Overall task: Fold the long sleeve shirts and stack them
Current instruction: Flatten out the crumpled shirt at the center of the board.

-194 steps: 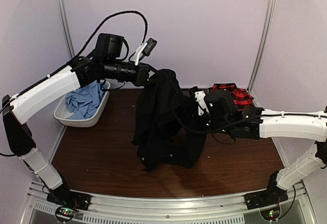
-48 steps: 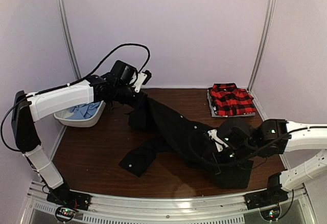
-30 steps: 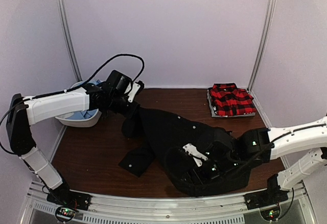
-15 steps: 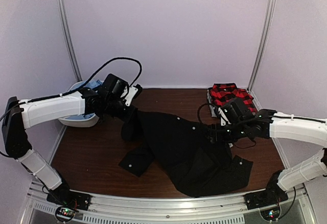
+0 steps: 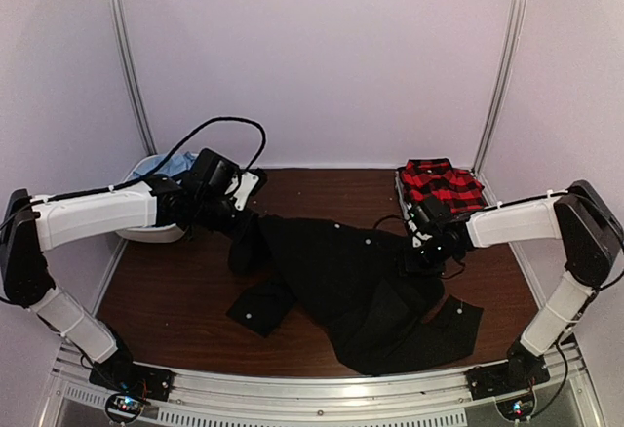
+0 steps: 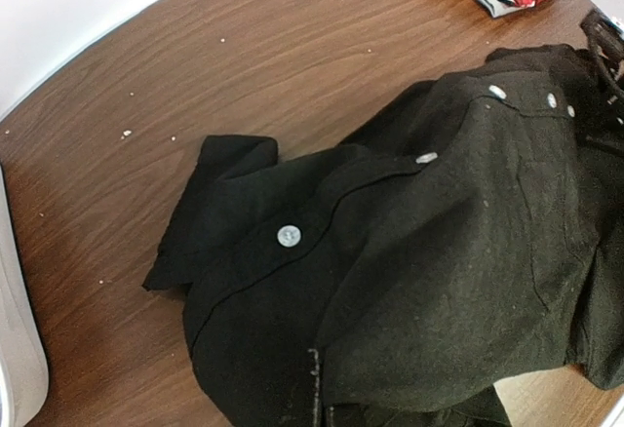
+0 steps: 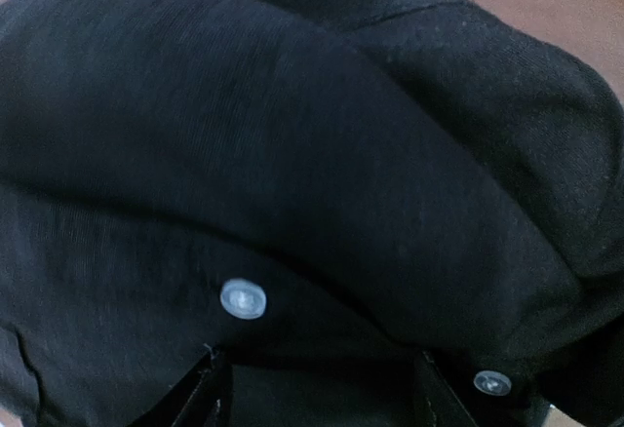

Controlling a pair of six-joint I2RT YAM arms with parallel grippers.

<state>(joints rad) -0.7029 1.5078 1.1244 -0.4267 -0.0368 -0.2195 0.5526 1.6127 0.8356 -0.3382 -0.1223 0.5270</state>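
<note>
Black collared shirt (image 5: 341, 271) lies crumpled across the wooden surface (image 5: 166, 291), left tool (image 5: 240, 220) clamps its far-left edge, right tool (image 5: 421, 252) sits on its right edge, grip unclear, folded red-and-black plaid shirt (image 5: 444, 185) rests far right.

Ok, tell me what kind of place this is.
Probably a robot test cell in a lab: a left arm and right arm bolted to a metal rail, a wooden table boxed in by plain walls, and a black shirt and folded plaid shirt laid out.
</note>
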